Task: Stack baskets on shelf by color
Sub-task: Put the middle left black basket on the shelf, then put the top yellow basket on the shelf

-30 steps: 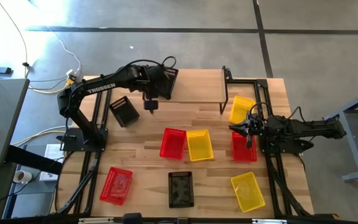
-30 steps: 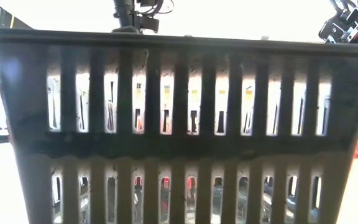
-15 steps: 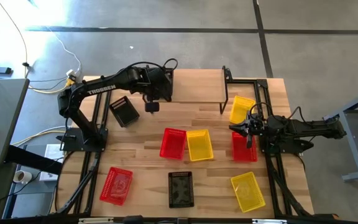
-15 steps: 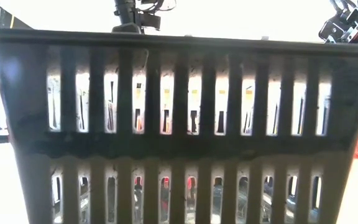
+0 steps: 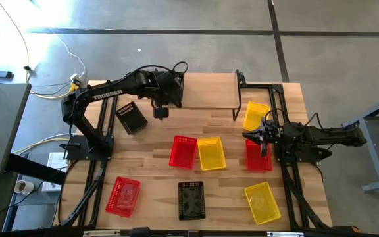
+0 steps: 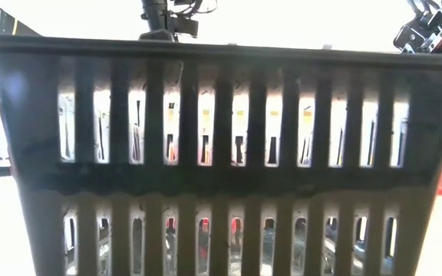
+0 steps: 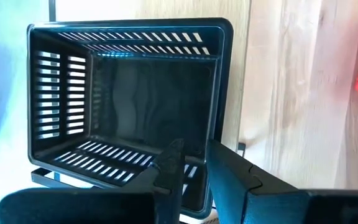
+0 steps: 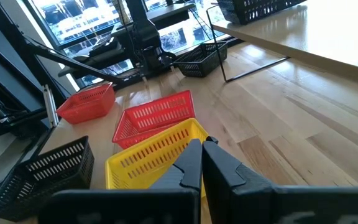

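**Black basket settles on the shelf's left end**

Since a second ago, the left arm and its black basket (image 5: 175, 87) have barely moved; over the last half second nothing moves. That suggests the placing is nearly done and letting go is the step in hand.

Nearest the front edge of the table, in the high view, lie a red basket (image 5: 123, 195), a black basket (image 5: 191, 199) and a yellow basket (image 5: 262, 201), well apart from one another. At mid-table a red basket (image 5: 183, 151) and a yellow basket (image 5: 211, 153) lie side by side, touching. To the right, the right gripper (image 5: 263, 135) hangs with its fingers pressed together and empty, over another red basket (image 5: 258, 155), with a yellow basket (image 5: 256, 116) just beyond it beside the shelf's leg. On the left, a third black basket (image 5: 131, 118) stands turned at an angle near the left arm.

Farthest back stands the shelf. The left gripper (image 7: 188, 163) pinches the near wall of the black basket there, one finger inside and one outside the mesh.

By my judgement this is the first basket on the shelf, so eight are left to sort, and the two other black ones belong on top of it.
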`<state>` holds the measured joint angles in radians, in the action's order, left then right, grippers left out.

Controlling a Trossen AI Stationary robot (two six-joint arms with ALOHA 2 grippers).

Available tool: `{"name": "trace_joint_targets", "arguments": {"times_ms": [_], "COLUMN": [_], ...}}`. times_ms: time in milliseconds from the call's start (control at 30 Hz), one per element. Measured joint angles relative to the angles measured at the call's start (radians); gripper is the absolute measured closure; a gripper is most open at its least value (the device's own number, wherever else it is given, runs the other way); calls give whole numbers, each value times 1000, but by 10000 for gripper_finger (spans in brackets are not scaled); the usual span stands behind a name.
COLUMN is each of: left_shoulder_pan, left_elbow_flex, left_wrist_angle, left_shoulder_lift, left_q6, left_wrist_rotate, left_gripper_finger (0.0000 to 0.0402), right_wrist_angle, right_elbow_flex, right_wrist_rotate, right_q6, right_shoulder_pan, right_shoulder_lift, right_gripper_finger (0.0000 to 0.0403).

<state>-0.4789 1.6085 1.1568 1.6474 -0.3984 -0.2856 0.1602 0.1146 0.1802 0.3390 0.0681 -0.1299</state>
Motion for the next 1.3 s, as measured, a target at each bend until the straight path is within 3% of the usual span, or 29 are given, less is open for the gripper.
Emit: {"name": "trace_joint_targets", "arguments": {"times_ms": [200, 467, 633, 767, 933, 1167, 1300], "left_shoulder_pan": [0, 0, 6, 8, 36, 161, 239], "left_elbow_flex": [23, 160, 282, 353, 356, 356, 354], "left_wrist_angle": [4, 46, 103, 142, 227, 246, 246], "left_shoulder_lift": [0, 0, -1, -13, -44, -56, -56], "left_q6": [2, 18, 151, 282, 495, 682, 783], "left_wrist_rotate": [-31, -32, -15, 84, 227, 154, 103], "left_gripper_finger": [342, 342, 342, 342, 342, 342, 342], "right_wrist_angle": [0, 0, 0, 0, 0, 0, -2], "right_elbow_flex": [0, 0, 0, 0, 0, 0, 0], "right_wrist_rotate": [0, 0, 0, 0, 0, 0, 0], "right_q6": [0, 0, 0, 0, -5, -69, -21], "right_shoulder_pan": [0, 0, 0, 0, 0, 0, 0], "right_shoulder_lift": [0, 0, 0, 0, 0, 0, 0], "right_gripper_finger": [402, 402, 402, 402, 402, 402, 402]}}
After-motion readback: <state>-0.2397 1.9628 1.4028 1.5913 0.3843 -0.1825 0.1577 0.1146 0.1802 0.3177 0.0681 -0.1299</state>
